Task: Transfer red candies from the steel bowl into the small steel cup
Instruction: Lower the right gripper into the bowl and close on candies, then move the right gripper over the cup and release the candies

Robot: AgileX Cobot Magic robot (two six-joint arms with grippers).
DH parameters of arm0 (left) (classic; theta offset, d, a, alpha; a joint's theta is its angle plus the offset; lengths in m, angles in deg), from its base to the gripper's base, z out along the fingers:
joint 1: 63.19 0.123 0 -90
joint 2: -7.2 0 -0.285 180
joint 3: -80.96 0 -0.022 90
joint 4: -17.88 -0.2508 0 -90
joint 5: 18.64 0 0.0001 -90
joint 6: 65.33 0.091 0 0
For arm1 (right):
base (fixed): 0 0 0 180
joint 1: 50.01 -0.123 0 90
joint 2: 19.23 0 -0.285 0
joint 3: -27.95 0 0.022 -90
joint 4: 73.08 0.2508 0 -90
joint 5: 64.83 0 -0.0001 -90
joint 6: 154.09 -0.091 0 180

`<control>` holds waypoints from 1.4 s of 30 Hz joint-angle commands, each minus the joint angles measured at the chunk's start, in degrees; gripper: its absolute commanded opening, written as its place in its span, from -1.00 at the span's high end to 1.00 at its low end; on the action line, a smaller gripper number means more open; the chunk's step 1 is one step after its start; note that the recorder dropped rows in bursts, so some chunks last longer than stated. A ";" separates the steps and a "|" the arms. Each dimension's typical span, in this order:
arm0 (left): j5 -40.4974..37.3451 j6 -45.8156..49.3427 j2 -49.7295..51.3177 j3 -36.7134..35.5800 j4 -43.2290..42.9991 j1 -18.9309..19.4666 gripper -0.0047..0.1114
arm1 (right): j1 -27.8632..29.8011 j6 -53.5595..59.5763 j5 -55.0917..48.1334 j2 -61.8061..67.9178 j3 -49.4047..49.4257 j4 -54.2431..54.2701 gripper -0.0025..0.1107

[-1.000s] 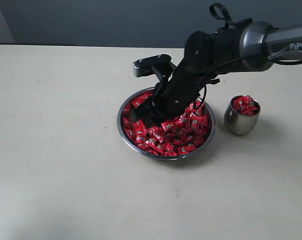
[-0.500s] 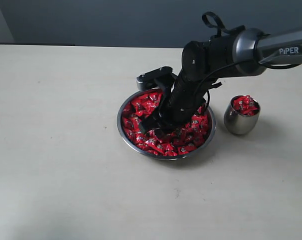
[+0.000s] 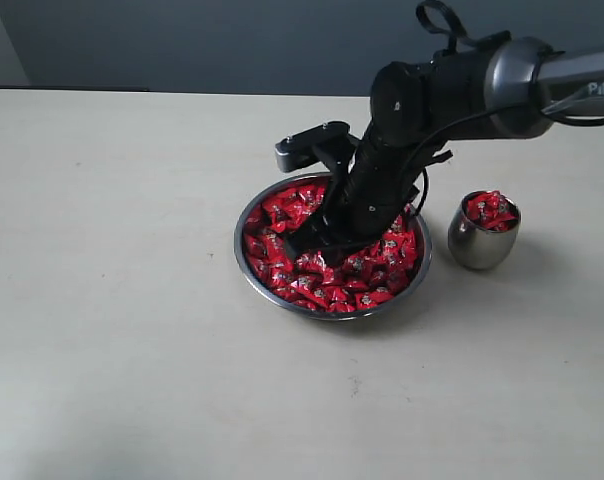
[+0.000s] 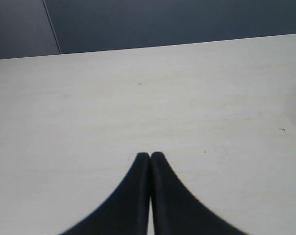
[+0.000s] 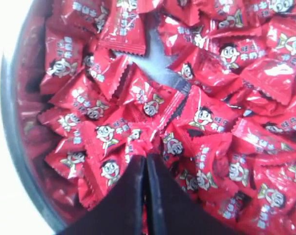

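We see the wide, shallow, shiny steel bowl [image 3: 327,313] on the pale beige table [image 3: 132,300], filled with small sweets in shiny red wrappers [image 3: 367,275], each printed with a pale cartoon face. The right arm's black pincer [image 3: 304,240] reaches down into the bowl, near the middle. In the right wrist view its jaws are pressed together with no gap, and its tip [image 5: 146,157] is buried among the red sweets [image 5: 207,117]. We cannot tell whether a wrapper is pinched between the jaws. A bare patch of the bowl's steel bottom [image 5: 160,66] shows through the pile just beyond the tip.

The small, rounded, handleless steel cup [image 3: 472,245] stands upright just beside the bowl, apart from its rim, with several red sweets heaped at its mouth [image 3: 490,210].

The left arm's black pincer [image 4: 149,155] is also closed, jaw against jaw, above bare tabletop [image 4: 138,98]. We cannot place it relative to the bowl.
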 commanded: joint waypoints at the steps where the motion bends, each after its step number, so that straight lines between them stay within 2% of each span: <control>1: 0.31 -0.09 -0.27 0.48 -0.11 -0.46 0.91 | 0.15 -0.24 -2.43 -4.76 -0.39 -1.62 0.95; 5: 0.31 -0.09 -0.27 0.48 -0.11 -0.46 0.91 | 0.15 -3.96 -3.28 -8.67 -0.12 -6.55 0.95; 10: 0.31 -0.09 -0.27 0.48 -0.11 -0.46 0.91 | 0.95 -14.83 -4.74 -13.59 2.51 -21.00 0.95; 16: 0.31 -0.09 -0.27 0.48 -0.11 -0.46 0.91 | 7.15 -26.71 -3.23 -18.74 9.67 -33.54 0.95; 20: 0.31 -0.09 -0.27 0.48 -0.11 -0.46 0.91 | 12.09 -27.70 2.45 -20.08 14.05 -32.70 0.95; 29: 0.31 -0.09 -0.27 0.48 -0.11 -0.46 0.91 | 16.74 -27.70 10.91 -19.24 19.04 -33.32 0.95; 42: 0.31 -0.09 -0.27 0.48 -0.11 -0.46 0.91 | 16.87 -27.70 15.41 -15.66 19.15 -33.29 0.95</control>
